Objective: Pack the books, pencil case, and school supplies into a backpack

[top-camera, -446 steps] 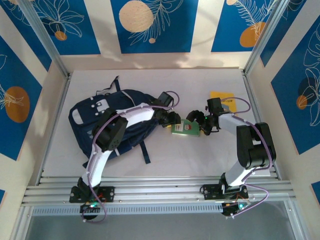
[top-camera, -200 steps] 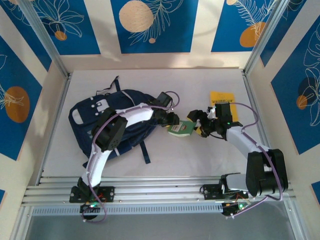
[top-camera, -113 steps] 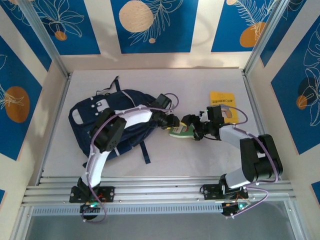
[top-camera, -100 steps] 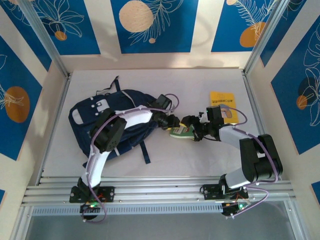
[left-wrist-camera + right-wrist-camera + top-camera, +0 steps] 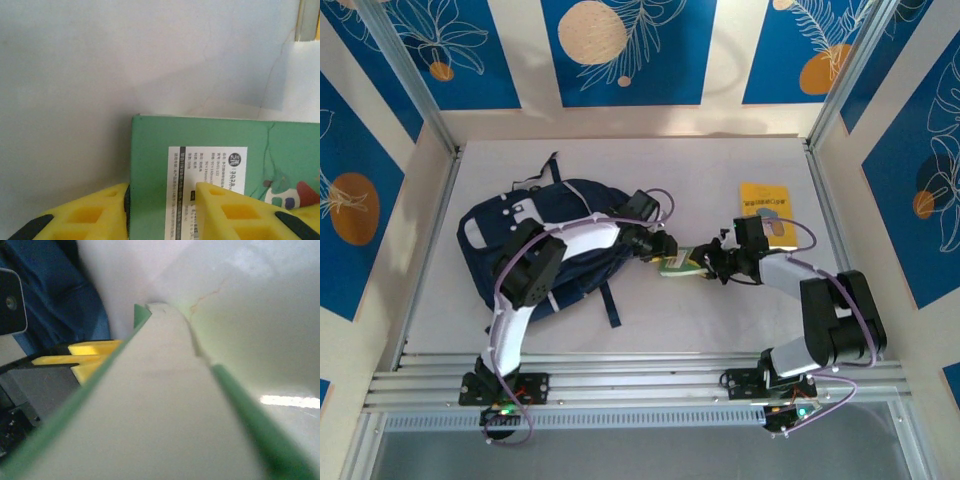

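Green book [image 5: 676,264] sits at the middle of the table [image 5: 720,320], just beside the backpack [image 5: 520,240], just released by the left gripper [image 5: 662,248]. The right gripper [image 5: 705,262], open a second ago, now clamps its other end (a handover, likely); not yet packed.

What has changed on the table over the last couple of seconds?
The right tool drew back, then swung left to the free end of the small green book; whether it grips yet is unclear. The book shifted slightly toward the backpack. The left tool has opened and let go of it; the backpack and the yellow book have not moved.
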`<state>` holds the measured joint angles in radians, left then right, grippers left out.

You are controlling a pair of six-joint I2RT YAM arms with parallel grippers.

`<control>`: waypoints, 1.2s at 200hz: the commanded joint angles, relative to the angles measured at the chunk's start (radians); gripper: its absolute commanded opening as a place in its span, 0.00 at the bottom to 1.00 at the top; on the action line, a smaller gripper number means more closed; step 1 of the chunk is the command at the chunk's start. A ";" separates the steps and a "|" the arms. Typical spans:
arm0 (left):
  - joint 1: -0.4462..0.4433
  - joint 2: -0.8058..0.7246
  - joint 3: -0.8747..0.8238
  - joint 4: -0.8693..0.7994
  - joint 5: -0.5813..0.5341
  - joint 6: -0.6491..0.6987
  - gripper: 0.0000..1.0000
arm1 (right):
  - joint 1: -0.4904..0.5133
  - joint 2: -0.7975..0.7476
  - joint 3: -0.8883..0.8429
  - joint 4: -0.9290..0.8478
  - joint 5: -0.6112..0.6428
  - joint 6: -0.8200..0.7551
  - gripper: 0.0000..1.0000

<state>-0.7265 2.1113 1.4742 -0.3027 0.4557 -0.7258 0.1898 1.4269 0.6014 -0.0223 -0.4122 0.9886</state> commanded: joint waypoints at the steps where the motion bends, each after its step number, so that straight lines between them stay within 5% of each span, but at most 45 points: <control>1: 0.011 -0.095 -0.026 -0.110 -0.014 0.056 0.39 | 0.002 -0.091 0.007 -0.036 0.070 -0.077 0.09; 70: 0.075 -0.326 -0.034 -0.224 -0.105 0.086 0.52 | 0.014 -0.225 0.005 -0.132 0.177 -0.141 0.00; 120: 0.236 -0.487 -0.120 -0.265 -0.248 0.003 0.58 | 0.045 -0.287 0.021 -0.186 0.226 -0.162 0.00; 185: 0.375 -0.435 -0.126 -0.237 -0.337 -0.043 0.58 | 0.077 -0.295 0.029 -0.196 0.248 -0.162 0.00; 240: 0.398 -0.233 0.006 -0.194 -0.259 -0.068 0.51 | 0.080 -0.290 0.021 -0.194 0.258 -0.167 0.00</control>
<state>-0.3363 1.8183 1.4185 -0.5213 0.1574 -0.7658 0.2665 1.1530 0.6022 -0.2253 -0.1593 0.8436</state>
